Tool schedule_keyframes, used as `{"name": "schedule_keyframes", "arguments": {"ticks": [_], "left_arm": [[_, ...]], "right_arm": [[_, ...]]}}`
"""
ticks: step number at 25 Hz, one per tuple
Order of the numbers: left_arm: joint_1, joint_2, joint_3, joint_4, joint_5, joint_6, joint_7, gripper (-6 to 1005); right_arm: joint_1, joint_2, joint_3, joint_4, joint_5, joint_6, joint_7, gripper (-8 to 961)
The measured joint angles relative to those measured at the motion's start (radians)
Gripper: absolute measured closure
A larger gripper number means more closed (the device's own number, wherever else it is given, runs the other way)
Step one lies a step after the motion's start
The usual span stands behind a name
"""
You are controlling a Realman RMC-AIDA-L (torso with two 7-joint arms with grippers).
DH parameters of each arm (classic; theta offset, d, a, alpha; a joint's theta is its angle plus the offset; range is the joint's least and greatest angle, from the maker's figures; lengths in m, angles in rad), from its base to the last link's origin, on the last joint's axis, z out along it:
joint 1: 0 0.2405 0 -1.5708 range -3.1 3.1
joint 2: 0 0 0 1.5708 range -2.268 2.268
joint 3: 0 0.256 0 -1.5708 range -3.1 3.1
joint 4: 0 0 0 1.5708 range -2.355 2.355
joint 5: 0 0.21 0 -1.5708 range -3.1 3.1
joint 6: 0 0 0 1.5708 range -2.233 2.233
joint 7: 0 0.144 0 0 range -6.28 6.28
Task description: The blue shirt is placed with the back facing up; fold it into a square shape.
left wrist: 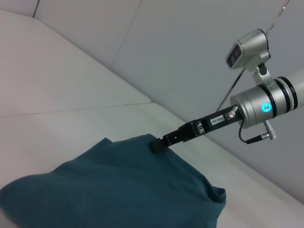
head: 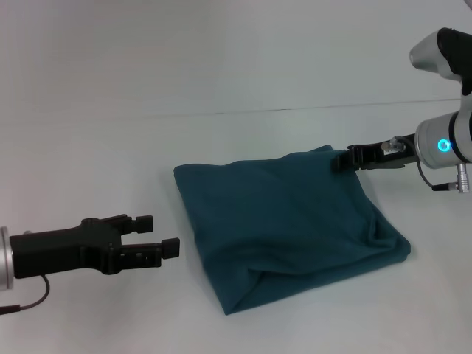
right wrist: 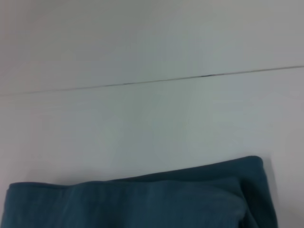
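We see a white worktop (head: 96,147) filling nearly the whole head view, with a thin dark seam running across it toward the far edge.

On it lies the blue shirt (head: 287,221), folded into a thick, roughly four-sided bundle. It sits right of the worktop's middle, turned so that one corner points toward the near edge and another toward the far right. Its top face is plain, with soft creases near the near-right corner, and we see no lettering. In the left wrist view the shirt (left wrist: 118,185) shows as a rounded, layered mound, and in the right wrist view only a folded edge (right wrist: 142,199) of it appears against the worktop.

The right gripper (head: 341,160) reaches in from the right edge at the end of a silver arm with a blue light. Its black tip sits at the shirt's far-right corner, touching the cloth. We cannot tell whether its fingers are spread or pinching the fabric; the left wrist view shows the same tip (left wrist: 156,144) at the top of the mound, no clearer.

The left gripper (head: 158,236) hovers near the worktop's near-left corner, just beside the shirt's left edge but apart from it. Its two black fingers are spread with a gap between them, holding nothing.
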Motion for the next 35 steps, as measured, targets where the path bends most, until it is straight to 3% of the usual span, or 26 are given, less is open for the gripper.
{"name": "schedule_keyframes", "arguments": {"ticks": [10,14,20,33,35], "left_arm": [[0.0,-0.011,0.002,-0.002,0.003,-0.002,0.012,84],[0.0,-0.012,0.001,-0.002,0.003,0.0,0.012,86],[0.002,-0.012,0.001,-0.002,0.003,0.006,0.012,88],[0.001,-0.015,0.007,-0.002,0.003,0.0,0.012,93],[0.002,-0.016,0.008,-0.002,0.003,-0.001,0.012,94]], "right_arm": [[0.0,0.007,-0.008,0.006,0.025,0.023,-0.033,843],[-0.017,0.033,-0.008,-0.061,0.032,0.021,-0.062,943],[-0.041,0.044,-0.014,-0.103,0.031,0.055,-0.051,940],[-0.044,0.032,-0.015,-0.051,-0.009,0.126,-0.04,933],[-0.046,0.028,-0.01,-0.062,-0.008,0.119,-0.04,889]]}}
